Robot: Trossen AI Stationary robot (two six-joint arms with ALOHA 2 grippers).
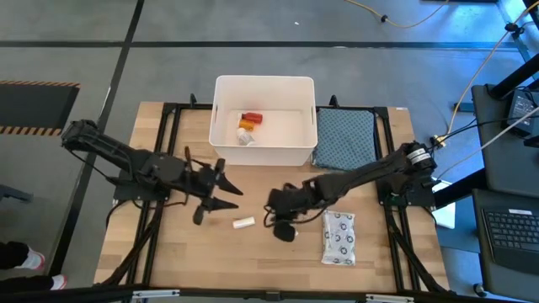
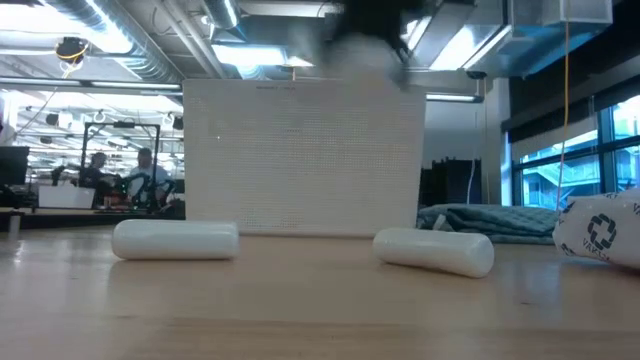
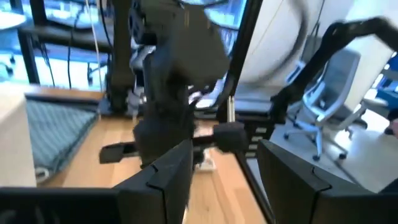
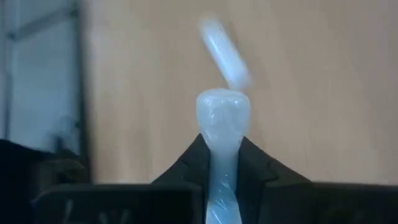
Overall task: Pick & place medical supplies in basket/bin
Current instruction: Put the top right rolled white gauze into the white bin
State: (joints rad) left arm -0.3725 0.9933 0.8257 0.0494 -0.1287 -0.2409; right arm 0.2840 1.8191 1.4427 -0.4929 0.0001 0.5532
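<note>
Nearest item: one short white cylinder [image 4: 222, 134] is clamped between the right gripper [image 4: 222, 163]'s dark fingers, its rounded end standing out past the fingertips.
Right gripper: in the high view [image 1: 285, 220] it is well above the wooden table [image 1: 168, 252], near the middle front, jaws closed tight on that cylinder.
Loose cylinder: a second white cylinder [image 1: 243, 223] lies flat on the table just beside the right gripper, between the two arms; the right wrist view shows it [image 4: 225, 54] beyond the held one.
Low view: two white cylinders [image 2: 176, 240] [image 2: 434, 250] show in front of the tub; whether the second touches the wood I cannot tell.
Left gripper: [image 1: 221, 189] hovers over the table left of centre, fingers [image 3: 168, 180] spread apart, holding nothing.
White tub: [image 1: 221, 139] stands at the table's far middle; a red bottle [image 1: 252, 119] and a small white bottle [image 1: 245, 135] lie inside.
Printed white packet: [image 1: 338, 237] lies flat to the right of the right gripper, near the front edge.
Cloth: blue-grey patterned cloth [image 1: 345, 139] lies just beside the tub's right wall.
</note>
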